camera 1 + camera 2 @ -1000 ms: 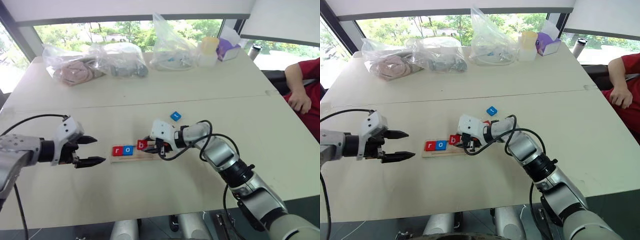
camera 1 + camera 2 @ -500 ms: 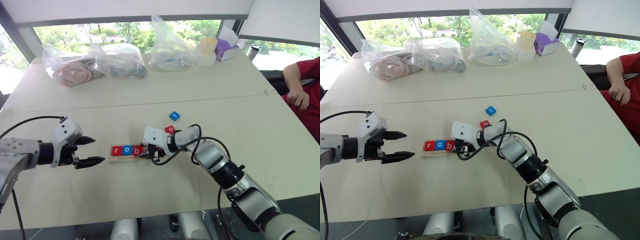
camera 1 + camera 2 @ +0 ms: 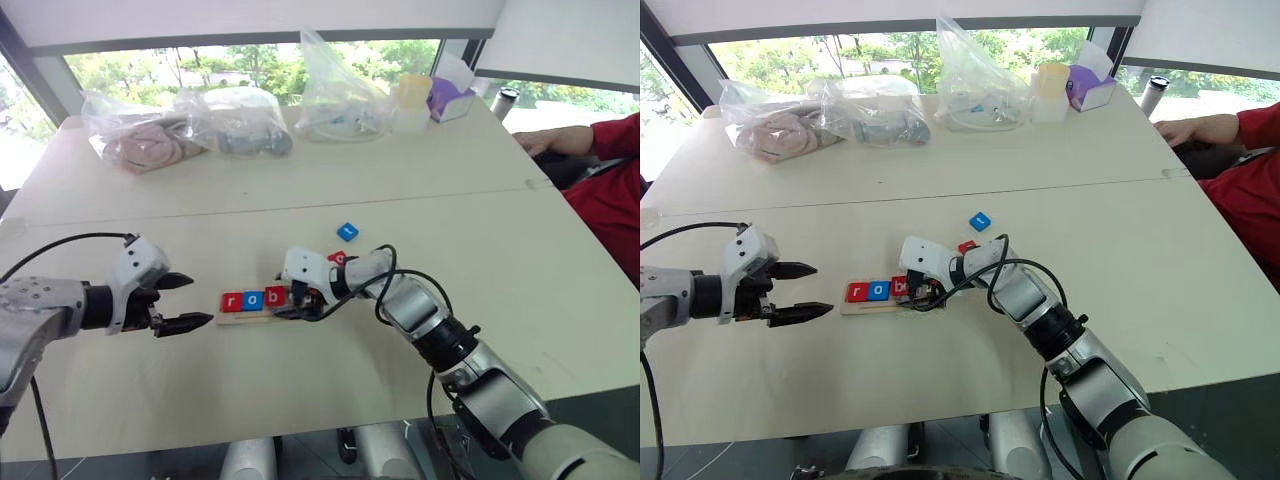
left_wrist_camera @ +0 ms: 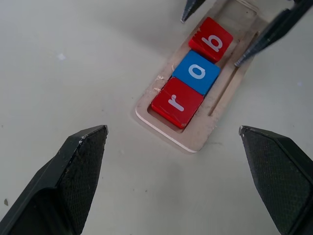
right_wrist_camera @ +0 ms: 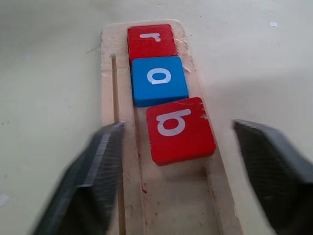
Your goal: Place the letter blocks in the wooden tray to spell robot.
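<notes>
I'm hovering the right gripper (image 5: 176, 161), jaws wide, over the wooden tray (image 4: 195, 139) w/ the b block (image 5: 180, 129) lying a bit skewed just past r and o, so I'm thinking nudge it square before fetching the next o; left gripper (image 3: 180, 302) idling wide open beside the tray's r end.

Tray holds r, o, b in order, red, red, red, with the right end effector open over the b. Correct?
One error: the o block is blue, as the right wrist view shows. The r and b are red, in the tray, and the right end effector is open over the b.
</notes>
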{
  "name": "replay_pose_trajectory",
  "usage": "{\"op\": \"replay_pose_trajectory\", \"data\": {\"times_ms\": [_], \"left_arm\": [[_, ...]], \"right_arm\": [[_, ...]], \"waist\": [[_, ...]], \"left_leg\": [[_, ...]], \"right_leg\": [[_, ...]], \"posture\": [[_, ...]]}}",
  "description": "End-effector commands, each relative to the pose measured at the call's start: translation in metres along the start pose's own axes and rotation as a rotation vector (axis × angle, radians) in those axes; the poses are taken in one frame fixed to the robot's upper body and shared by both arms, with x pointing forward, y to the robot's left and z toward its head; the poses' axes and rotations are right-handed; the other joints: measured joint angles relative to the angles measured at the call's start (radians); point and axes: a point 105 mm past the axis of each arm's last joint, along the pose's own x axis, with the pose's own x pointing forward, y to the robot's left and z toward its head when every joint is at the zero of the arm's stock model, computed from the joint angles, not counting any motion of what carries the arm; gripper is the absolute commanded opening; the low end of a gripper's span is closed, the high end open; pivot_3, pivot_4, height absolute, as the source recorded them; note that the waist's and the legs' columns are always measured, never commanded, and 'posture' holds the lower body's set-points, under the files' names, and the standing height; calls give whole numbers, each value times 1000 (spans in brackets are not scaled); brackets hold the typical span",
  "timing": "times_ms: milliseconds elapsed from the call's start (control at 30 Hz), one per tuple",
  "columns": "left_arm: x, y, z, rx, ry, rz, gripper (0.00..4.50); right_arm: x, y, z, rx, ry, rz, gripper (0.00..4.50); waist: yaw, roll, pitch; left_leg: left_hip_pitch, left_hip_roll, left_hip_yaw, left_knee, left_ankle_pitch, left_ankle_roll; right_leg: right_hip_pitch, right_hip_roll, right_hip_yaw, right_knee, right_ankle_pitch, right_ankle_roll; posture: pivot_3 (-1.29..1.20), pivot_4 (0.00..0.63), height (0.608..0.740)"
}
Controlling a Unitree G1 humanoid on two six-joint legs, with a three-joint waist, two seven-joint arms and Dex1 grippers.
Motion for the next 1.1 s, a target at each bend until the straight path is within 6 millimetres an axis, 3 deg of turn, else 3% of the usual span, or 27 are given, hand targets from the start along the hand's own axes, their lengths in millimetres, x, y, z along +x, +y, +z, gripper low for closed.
{"op": "replay_pose_trajectory", "data": {"times_ms": [33,233,333,500,767,933,1100], "left_arm": [[-1,2,7,40,-12,16,4500],[1,4,7,46,-12,16,4500],[1,4,8,45,-12,9,4500],[2,4,9,45,-17,4,4500],[3,3,10,45,-23,6,4500],[3,2,9,42,-24,10,4500],[5,3,9,42,-26,9,4500]], "right_arm": [[-6,-9,19,6,-71,-23,4441],[-15,-21,29,21,-126,-67,4441],[-21,-37,37,78,-186,-142,4441],[-14,-57,23,36,-117,-262,4441],[1,-53,2,-37,-29,-237,4441],[1,-44,7,-29,-72,-188,4441],[0,-47,11,-37,-78,-212,4441]], "waist": [[0,0,0],[0,0,0],[-1,0,0],[-1,0,0],[-1,0,0],[-1,0,0],[-1,0,0]], "left_leg": [[0,0,0,0,0,0],[0,0,0,0,0,0],[0,0,0,0,0,0],[0,0,0,0,0,0],[-1,0,0,0,0,0],[-1,0,0,0,0,0],[-1,0,0,0,0,0]], "right_leg": [[0,0,0,0,0,0],[0,0,0,0,0,0],[0,0,0,0,1,-1],[0,0,0,0,1,-2],[0,0,0,0,1,-1],[0,0,0,0,1,-1],[0,0,0,0,1,-1]], "posture": [[0,150,740],[0,150,740],[0,150,740],[0,150,740],[0,150,740],[0,150,740],[0,150,740]]}}
